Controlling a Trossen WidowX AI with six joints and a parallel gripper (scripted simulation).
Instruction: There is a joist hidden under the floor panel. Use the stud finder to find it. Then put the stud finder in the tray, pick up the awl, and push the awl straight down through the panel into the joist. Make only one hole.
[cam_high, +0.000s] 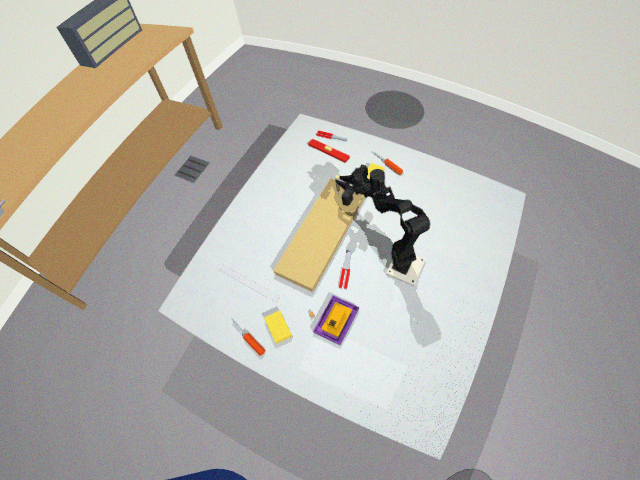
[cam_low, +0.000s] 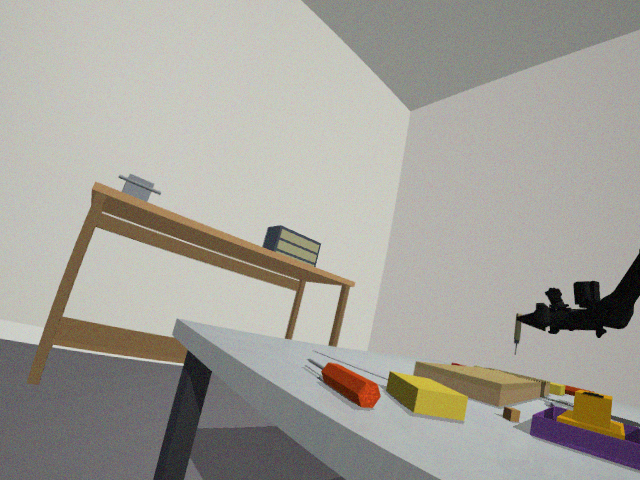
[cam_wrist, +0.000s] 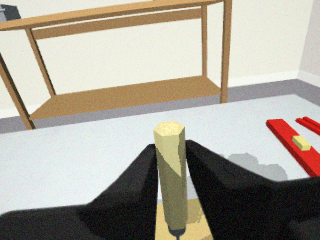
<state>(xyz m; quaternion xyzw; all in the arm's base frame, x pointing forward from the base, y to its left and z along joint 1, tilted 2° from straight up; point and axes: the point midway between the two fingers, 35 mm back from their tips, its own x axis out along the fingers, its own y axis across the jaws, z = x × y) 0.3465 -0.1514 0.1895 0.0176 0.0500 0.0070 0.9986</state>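
My gripper (cam_high: 338, 180) (cam_low: 518, 319) (cam_wrist: 170, 148) is shut on the awl, over the far end of the floor panel. The awl (cam_low: 517, 329) (cam_wrist: 171, 172) has a pale tan handle and hangs nearly upright, its thin metal tip down and well above the panel in the exterior view. The floor panel (cam_high: 315, 235) (cam_low: 460, 381) (cam_wrist: 161, 220) is a long tan slab; the arm and its shadow cover part of its far end. No hole can be made out. The orange-yellow stud finder (cam_high: 339, 316) (cam_low: 593, 410) sits in the purple tray (cam_high: 348, 326) (cam_low: 568, 438).
Red-handled pliers (cam_high: 344, 277) lie between panel and arm base. A red level (cam_high: 328, 150) (cam_wrist: 282, 132) and an orange screwdriver (cam_high: 393, 166) lie beyond the panel. A yellow block (cam_high: 278, 326) (cam_low: 429, 397), small wooden cube (cam_high: 311, 313) (cam_low: 511, 413) and another orange screwdriver (cam_high: 253, 344) (cam_low: 348, 384) lie near the tray.
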